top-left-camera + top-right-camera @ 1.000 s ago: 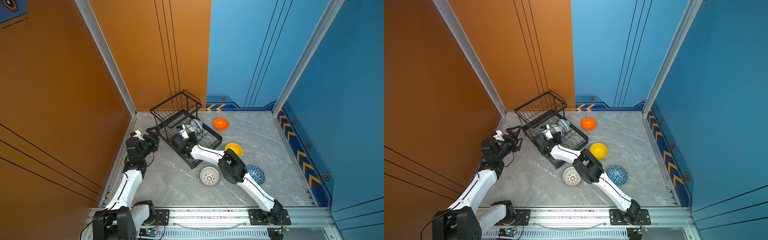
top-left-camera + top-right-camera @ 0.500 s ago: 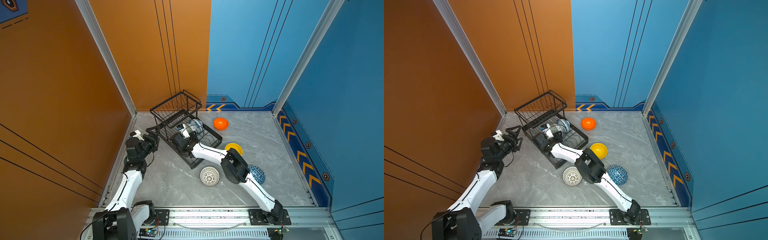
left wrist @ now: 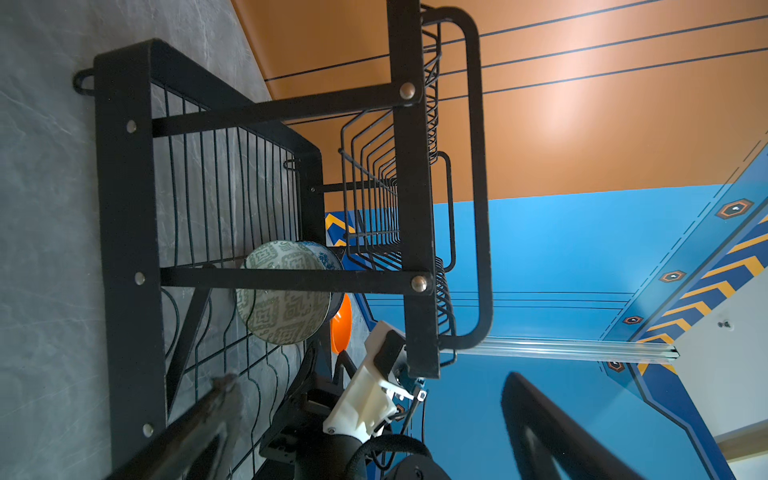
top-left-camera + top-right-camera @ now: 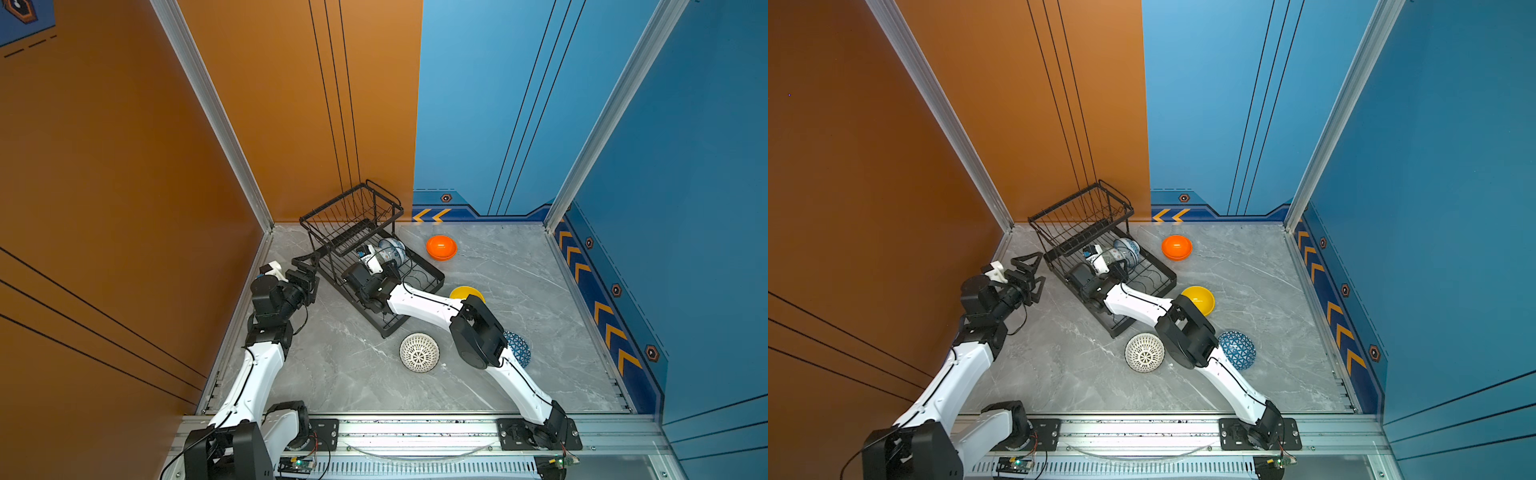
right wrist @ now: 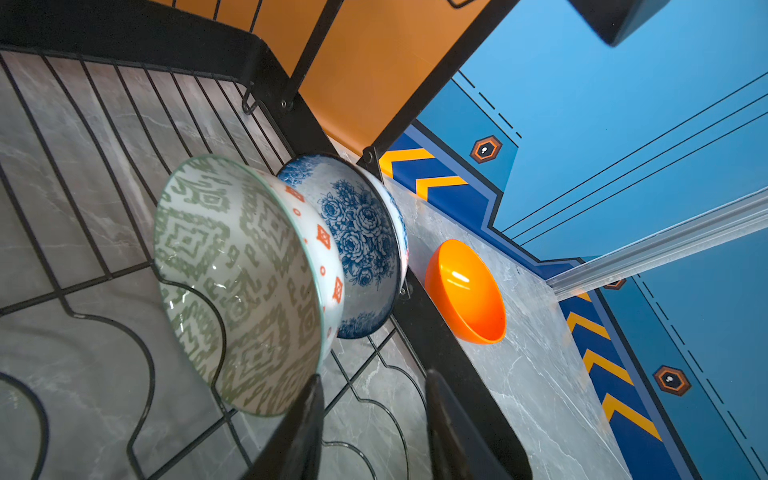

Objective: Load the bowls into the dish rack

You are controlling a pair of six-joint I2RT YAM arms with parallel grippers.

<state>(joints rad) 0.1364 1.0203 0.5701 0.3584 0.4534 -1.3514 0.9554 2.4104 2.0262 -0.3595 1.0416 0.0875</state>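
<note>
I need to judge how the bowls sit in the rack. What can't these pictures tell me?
The right hand: the right wrist view's bottom edge cuts off its fingers, so whether one touches the green bowl is unclear.
The floral bowl: mostly hidden behind the green bowl in the left wrist view.
The blue triangle bowl and yellow bowl: partly covered by the right arm in a top view.

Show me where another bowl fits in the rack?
The tray slots on the robot's side of the green bowl are bare, though the right arm hangs over them. The raised basket looks bare too. The far end is crowded: green bowl against floral bowl.
</note>
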